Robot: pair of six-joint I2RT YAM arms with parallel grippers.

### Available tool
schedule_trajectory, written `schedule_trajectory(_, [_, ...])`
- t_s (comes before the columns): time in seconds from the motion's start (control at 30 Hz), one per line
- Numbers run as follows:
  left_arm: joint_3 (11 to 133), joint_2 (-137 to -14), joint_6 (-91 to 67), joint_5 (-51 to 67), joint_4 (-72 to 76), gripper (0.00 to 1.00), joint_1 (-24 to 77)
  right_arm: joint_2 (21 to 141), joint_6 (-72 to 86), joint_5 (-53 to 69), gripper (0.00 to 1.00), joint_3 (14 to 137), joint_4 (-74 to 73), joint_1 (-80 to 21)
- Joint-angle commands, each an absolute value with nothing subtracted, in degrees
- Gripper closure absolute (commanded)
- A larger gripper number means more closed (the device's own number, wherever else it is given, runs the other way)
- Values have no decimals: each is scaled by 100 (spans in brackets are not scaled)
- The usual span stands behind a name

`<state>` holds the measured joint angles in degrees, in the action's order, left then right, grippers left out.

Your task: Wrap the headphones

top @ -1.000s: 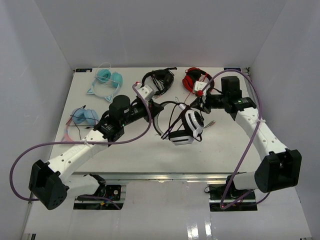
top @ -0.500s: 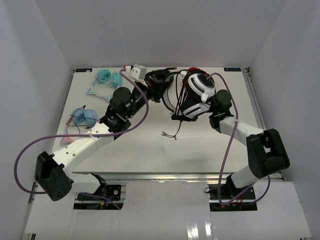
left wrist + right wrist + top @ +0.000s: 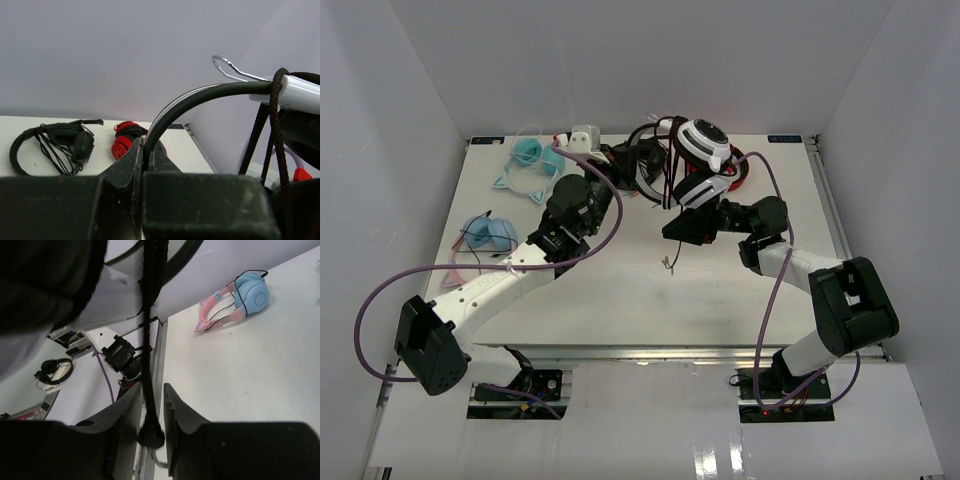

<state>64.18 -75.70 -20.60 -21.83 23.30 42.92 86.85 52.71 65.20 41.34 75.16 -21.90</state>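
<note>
The white headphones [image 3: 705, 143] hang in the air over the back of the table, one round white-and-black cup on top. My left gripper [image 3: 625, 165] is shut on their black headband [image 3: 200, 97]; in the left wrist view [image 3: 148, 147] the band rises from between the jaws. My right gripper [image 3: 682, 226] is under the lower cup. In the right wrist view [image 3: 150, 390] the braided black cable [image 3: 151, 315] runs down between the narrow-set jaws, with a black cushion filling the upper left. The cable's loose end [image 3: 665, 262] dangles above the table.
All-black headphones [image 3: 50, 145] and red-and-black headphones [image 3: 125, 142] lie at the table's back, partly hidden in the top view. Teal headphones [image 3: 532, 155] and blue-and-pink cat-ear headphones [image 3: 485, 232] lie at the left. White walls enclose the table [image 3: 620, 300].
The white headphones, already held in the air over the table's middle, have been carried up and back. The right arm has swung in beneath them. The cable's end now hangs off the table.
</note>
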Motion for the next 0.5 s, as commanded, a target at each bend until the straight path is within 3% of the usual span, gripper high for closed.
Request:
schedule_trajectory(0.0, [6861,-7283,-2461,-3109,3901,100,4166,8604,5265,6938,67,4023,8382,-2291])
schedule_trajectory(0.07, [6920,-7276,-2378,-3077,3949,100,4166,8604,5251,6926,62,3998,8382,-2285])
schedule_trajectory(0.33, [7008,-7283,-2035,-3342,4058,100,4166,8468,4904,6852,64,3878,8074,-2285])
schedule_trajectory(0.47, [7022,-7338,-1918,-3528,4044,100,4158,8326,4552,6872,79,3892,7761,-2276])
